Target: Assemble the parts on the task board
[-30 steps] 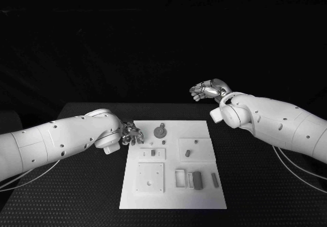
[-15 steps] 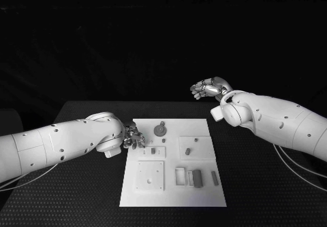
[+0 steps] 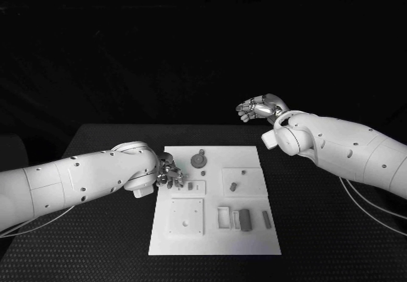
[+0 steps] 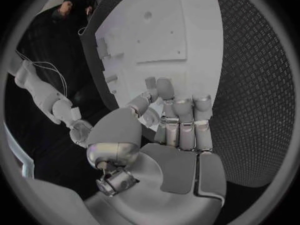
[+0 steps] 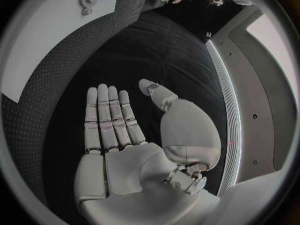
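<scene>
Hovering low over the near-left part of the task board (image 3: 212,235), my left hand (image 3: 169,174) is most likely holding a small part — fingers curled and close together above the white plate, thumb bent beside them, seemingly so I can fit it on the board. My right hand (image 3: 261,109) is raised past the board's far edge, well apart from it, flat-palmed with fingers extended and empty, likely parked out of the way. On the board a round toothed gear (image 3: 199,161) is sitting toward the far side, small dark blocks (image 3: 245,221) are lying nearer me, and shallow square recesses are breaking the smooth pale surface — against the table's (image 3: 102,235) black, dimpled mat.
</scene>
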